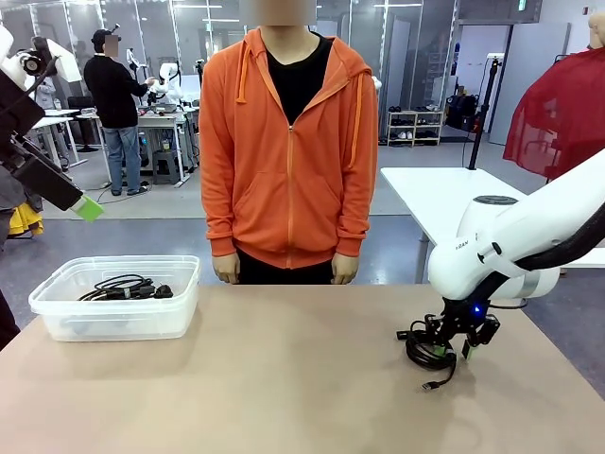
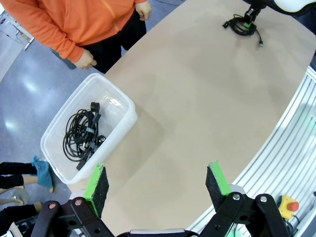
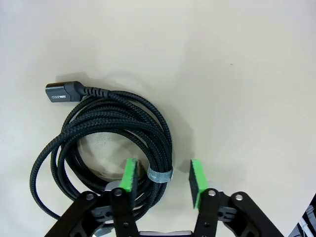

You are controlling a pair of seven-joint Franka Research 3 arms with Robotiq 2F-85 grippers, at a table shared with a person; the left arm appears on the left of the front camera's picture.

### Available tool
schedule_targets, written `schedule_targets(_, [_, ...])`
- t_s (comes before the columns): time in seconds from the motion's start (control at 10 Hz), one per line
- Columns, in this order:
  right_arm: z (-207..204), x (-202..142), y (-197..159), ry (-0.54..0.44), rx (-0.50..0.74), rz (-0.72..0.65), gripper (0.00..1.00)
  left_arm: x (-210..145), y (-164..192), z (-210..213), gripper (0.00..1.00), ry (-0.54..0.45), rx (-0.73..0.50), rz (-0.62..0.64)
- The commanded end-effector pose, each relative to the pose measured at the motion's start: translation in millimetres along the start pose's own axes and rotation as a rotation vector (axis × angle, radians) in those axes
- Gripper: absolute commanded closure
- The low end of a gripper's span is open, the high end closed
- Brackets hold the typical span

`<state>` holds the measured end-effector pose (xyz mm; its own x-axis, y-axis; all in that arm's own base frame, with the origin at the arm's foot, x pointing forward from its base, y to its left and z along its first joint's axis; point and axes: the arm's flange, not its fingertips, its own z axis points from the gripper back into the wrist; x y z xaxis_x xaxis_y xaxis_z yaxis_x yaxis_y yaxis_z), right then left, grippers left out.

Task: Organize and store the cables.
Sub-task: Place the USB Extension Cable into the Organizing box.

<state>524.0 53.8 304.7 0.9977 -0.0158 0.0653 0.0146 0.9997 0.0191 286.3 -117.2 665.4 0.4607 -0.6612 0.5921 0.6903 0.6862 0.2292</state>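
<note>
A coiled black braided cable (image 3: 98,123) with a small grey-green tie (image 3: 160,174) lies on the tan table at the right (image 1: 427,355). My right gripper (image 3: 163,175) is down over it (image 1: 456,339), its jaws narrowed around the tied strands. One pad touches the bundle and a small gap shows at the other. More black cables (image 1: 128,288) lie tangled in the clear plastic bin (image 1: 113,268) at the left. My left gripper (image 2: 157,180) hangs open high above the table's left side (image 1: 80,203), holding nothing.
A person in an orange hoodie (image 1: 288,142) stands at the far edge, hands down by the sides. The bin (image 2: 123,106) sits near the far left edge. A wide bare stretch of table (image 1: 302,378) lies between bin and cable.
</note>
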Motion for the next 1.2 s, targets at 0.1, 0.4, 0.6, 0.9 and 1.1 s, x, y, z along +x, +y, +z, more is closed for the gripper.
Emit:
schedule_targets(0.1, [-2,-2,4,-0.018,0.006,-0.032,0.77,3,0,3,0.00,0.015,0.009,0.005])
schedule_targets(0.4, [3,0,2,-0.016,0.012,-0.037,1.00,3,0,3,0.00,0.015,0.009,0.005])
schedule_targets(0.6, [6,0,1,-0.017,0.011,-0.034,1.00,3,0,3,0.00,0.015,0.009,0.005])
schedule_targets(0.9, [22,2,-2,-0.048,0.024,-0.010,1.00,3,0,3,0.00,0.015,0.009,0.005])
schedule_targets(1.1, [61,2,-2,-0.066,0.045,0.021,1.00,3,0,3,0.00,0.015,0.009,0.005])
